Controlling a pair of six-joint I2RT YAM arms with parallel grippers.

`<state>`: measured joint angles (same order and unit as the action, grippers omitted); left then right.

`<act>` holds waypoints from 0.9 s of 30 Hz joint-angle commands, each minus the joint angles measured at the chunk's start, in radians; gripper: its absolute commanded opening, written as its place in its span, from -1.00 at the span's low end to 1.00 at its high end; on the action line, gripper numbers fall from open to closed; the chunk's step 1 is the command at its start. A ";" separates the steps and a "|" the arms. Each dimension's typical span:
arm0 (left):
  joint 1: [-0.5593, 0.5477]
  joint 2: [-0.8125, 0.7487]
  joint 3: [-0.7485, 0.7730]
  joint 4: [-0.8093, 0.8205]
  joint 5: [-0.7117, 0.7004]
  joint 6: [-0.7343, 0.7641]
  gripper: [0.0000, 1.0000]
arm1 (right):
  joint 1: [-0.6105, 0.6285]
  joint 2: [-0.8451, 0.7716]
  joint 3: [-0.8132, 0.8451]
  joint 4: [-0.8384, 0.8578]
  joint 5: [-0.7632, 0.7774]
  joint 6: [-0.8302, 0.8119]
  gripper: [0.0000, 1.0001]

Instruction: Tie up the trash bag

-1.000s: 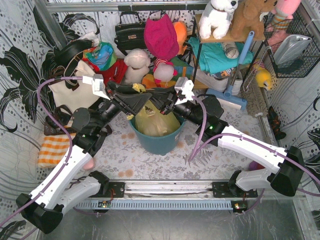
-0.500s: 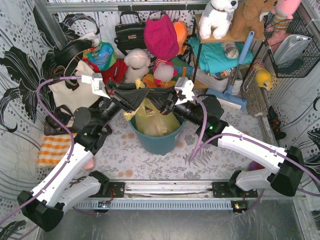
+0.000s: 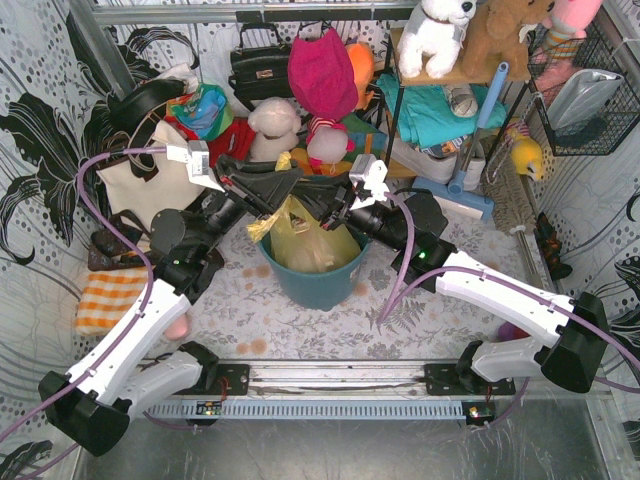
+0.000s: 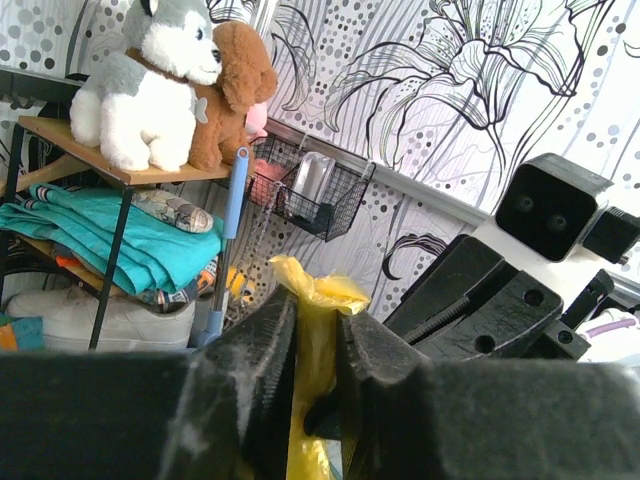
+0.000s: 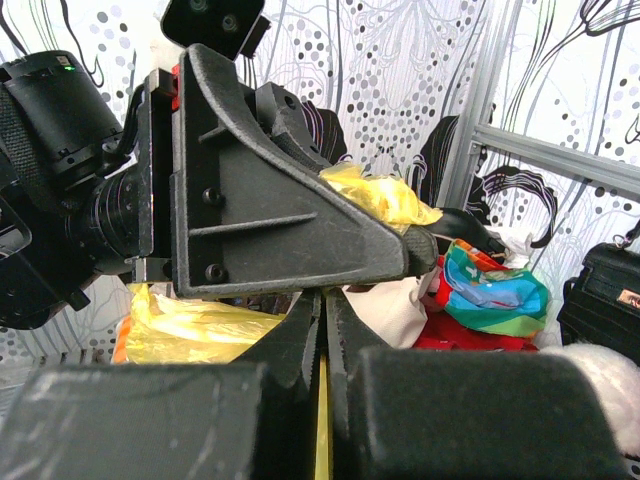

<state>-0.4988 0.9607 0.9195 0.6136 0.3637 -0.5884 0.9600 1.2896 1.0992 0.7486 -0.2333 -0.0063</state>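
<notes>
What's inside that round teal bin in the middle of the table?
A yellow-green trash bag sits in the teal bin, its top pinched by the left gripper and right gripper. The bin's floor and the bag's contents are hidden by the plastic.

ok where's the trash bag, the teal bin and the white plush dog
trash bag [image 3: 312, 248], top view, on its yellow body above the rim
teal bin [image 3: 315, 288], top view, on its near outer wall
white plush dog [image 3: 432, 42], top view, on its chest
</notes>
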 commanded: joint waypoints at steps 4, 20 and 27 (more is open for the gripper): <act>-0.006 0.008 0.050 0.048 0.006 0.017 -0.80 | 0.004 -0.012 0.003 0.060 -0.026 0.025 -1.00; -0.005 0.027 0.104 -0.098 -0.057 0.021 -1.00 | 0.004 -0.169 -0.008 -0.183 -0.285 -0.284 0.25; -0.005 0.049 0.182 -0.279 -0.115 -0.017 -1.00 | 0.016 -0.180 0.002 -0.392 -0.483 -0.844 0.67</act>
<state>-0.4992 1.0080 1.0454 0.4149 0.3000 -0.5880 0.9668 1.1061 1.0920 0.5026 -0.5766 -0.4709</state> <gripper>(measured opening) 0.011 0.758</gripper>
